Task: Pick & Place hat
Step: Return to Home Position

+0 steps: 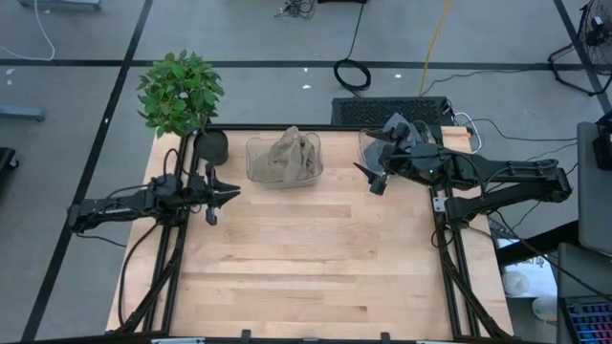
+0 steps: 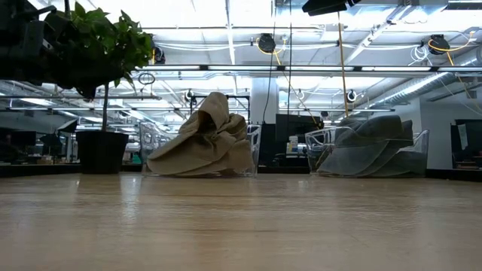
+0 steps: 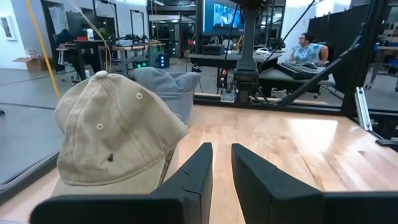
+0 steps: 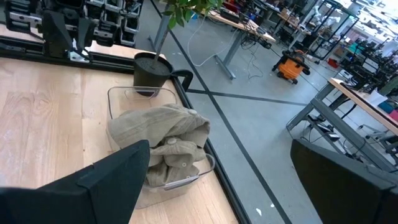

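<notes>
Left tool [image 3: 221,149]: fingers a narrow gap apart, nothing between them. It sits over the left side of the counter [image 1: 316,258], near the plant pot [image 1: 212,143].

Right tool [image 4: 221,148]: fingers spread wide, empty. It hangs high above the right bin [image 2: 420,150], which holds grey caps [image 2: 376,139].

Task item: brown caps [image 1: 287,155] lie heaped in the left transparent bin [image 1: 251,162] at the back middle of the counter. In the low view the top crown stands above the rim.

Risks (judgement):
- The right tool is well above its bin. Only a low pull-back could clip the rim, and a thin clear plastic tub on smooth wood would likely slide or tip.
- With its fingers this wide, the right tool sweeps a broader path.
- The left arm could brush the pot if it swings backward on retreat.
- The brown heap is overfull, so a knock to the bin may let the top cap slump over the wall.

Materials:
- The brown caps are soft washed cotton, creased, with stitched eyelets and a top button. They are soft but hold some shape.
- The grey caps are similar and lie flatter.
- The bins are rigid, glossy and round-cornered.
- The counter is pale butcher-block wood.
- The pot is matt black.
</notes>
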